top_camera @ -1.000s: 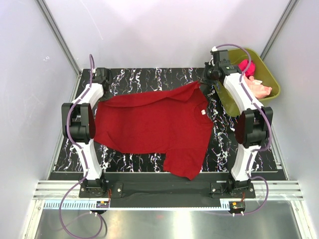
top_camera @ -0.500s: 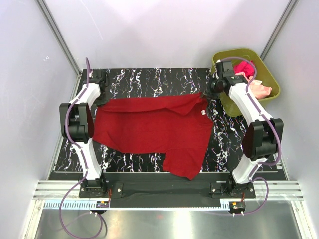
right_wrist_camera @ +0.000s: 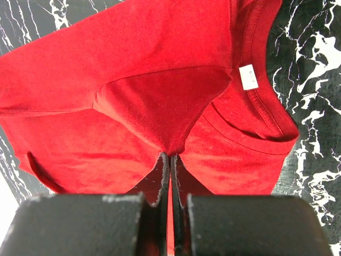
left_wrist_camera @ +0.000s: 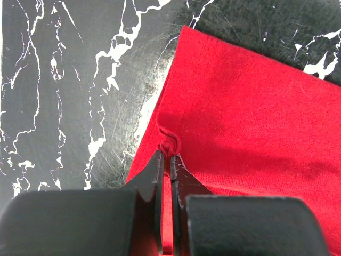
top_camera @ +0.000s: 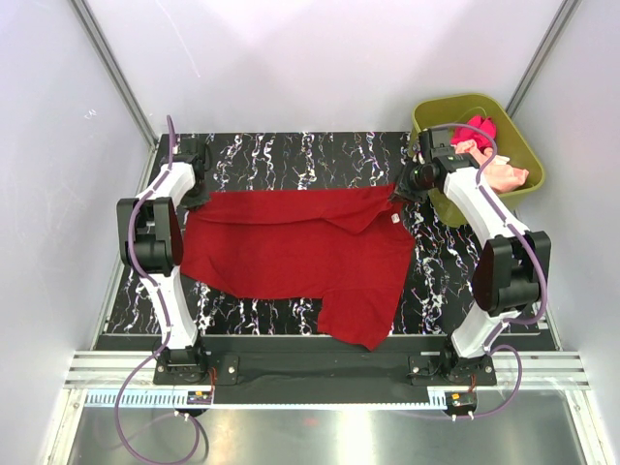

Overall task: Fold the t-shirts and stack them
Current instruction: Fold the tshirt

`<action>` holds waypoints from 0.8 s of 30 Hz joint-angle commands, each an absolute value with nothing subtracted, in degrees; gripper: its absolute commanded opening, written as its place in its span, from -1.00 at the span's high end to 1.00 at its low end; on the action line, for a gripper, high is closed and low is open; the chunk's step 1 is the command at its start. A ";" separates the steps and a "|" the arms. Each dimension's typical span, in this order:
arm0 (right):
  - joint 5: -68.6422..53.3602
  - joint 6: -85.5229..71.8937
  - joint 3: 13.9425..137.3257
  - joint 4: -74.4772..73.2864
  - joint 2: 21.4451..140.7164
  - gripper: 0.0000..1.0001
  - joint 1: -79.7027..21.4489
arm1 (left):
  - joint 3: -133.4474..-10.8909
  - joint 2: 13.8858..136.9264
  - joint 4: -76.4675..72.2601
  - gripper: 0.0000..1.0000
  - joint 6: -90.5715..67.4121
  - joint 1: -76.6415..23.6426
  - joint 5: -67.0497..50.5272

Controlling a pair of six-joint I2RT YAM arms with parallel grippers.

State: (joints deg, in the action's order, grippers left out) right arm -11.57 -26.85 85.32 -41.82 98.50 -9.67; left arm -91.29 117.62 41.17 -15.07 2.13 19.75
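The deep red t-shirt lies spread on the black marbled table, its far edge folded over toward me. My left gripper is shut on the shirt's far left corner. My right gripper is shut on the shirt's far right part, near the collar with its white label. The magenta-pink t-shirt and the pale peach t-shirt lie crumpled in the tub.
The olive-green plastic tub stands on the table's far right corner. The table shows bare marbled surface along the back. The shirt's near sleeve reaches the table's front edge.
Both grippers have pulled the shirt's far edge toward me, folding it over. The right arm came down from the back corner.
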 commanded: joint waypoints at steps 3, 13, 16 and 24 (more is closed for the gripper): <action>-11.34 -27.33 84.82 -41.04 96.42 1.00 -9.32 | -92.81 118.21 41.22 0.92 -15.38 2.46 20.39; -10.20 -27.07 82.97 -45.59 96.68 0.95 -9.23 | -92.90 117.95 43.85 0.58 -17.48 2.46 24.76; -10.02 -25.67 80.52 -46.93 94.67 0.68 -9.32 | -92.03 115.23 45.61 0.11 -20.82 2.72 28.20; -8.35 -20.74 79.01 -49.22 92.28 -0.17 -9.32 | -84.93 102.32 44.83 -0.21 -28.90 3.08 22.78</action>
